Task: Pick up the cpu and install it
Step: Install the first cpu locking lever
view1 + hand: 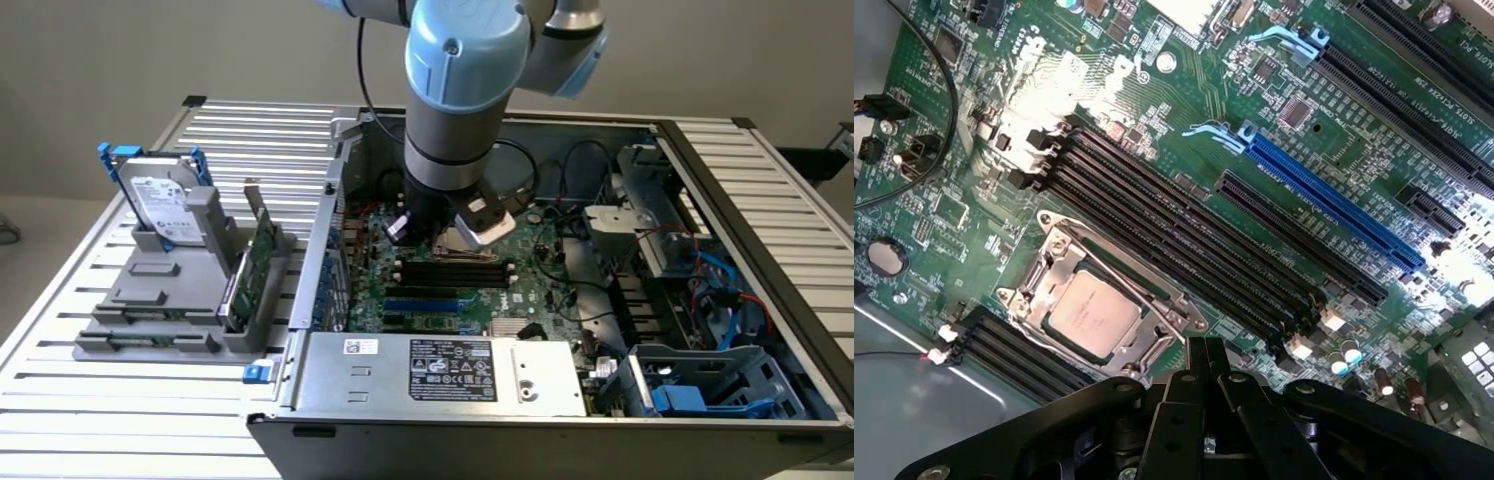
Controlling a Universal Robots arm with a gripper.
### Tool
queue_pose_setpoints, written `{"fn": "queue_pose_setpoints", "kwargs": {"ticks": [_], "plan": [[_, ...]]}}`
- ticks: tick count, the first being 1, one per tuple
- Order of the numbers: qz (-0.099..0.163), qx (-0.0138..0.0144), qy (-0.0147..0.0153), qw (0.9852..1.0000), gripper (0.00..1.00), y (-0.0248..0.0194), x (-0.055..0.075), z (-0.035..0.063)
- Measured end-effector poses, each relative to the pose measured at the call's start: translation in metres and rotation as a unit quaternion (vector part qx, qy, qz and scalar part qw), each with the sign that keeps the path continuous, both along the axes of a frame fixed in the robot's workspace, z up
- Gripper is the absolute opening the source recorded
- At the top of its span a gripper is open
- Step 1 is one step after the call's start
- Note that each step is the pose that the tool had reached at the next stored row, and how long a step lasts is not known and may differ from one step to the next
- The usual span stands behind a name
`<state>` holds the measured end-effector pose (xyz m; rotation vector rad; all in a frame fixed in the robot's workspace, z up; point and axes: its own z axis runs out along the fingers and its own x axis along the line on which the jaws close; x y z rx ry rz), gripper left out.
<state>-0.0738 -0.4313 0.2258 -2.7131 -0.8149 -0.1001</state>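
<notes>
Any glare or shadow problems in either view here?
Wrist view: blown-out glare on the motherboard at one frame edge; the cpu in its socket reads clearly. Exterior view: even light, with the arm blocking the socket area.

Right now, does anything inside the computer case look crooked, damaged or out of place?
Nothing stands out. The cpu lies flat and square in its socket on the motherboard, and the memory slots beside it are empty and straight. The shut tool hovers just above the board, holding nothing.
</notes>
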Motion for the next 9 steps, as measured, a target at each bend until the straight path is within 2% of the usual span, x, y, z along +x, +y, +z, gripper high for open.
{"fn": "queue_pose_setpoints", "kwargs": {"ticks": [1, 2, 6, 7, 9], "plan": [[-0.005, 0.0001, 0.0014, 1.0000, 0.11, 0.0001, -0.0001, -0.0004], [-0.008, 0.0002, 0.0043, 1.0000, 0.11, 0.0002, 0.0000, -0.0006], [-0.020, 0.0001, 0.0208, 0.9996, 0.11, 0.0001, -0.0002, -0.0015], [-0.024, 0.0001, 0.0232, 0.9995, 0.11, 0.0001, -0.0004, -0.0019], [-0.030, -0.0001, 0.0240, 0.9993, 0.11, 0.0000, -0.0007, -0.0026]]}}
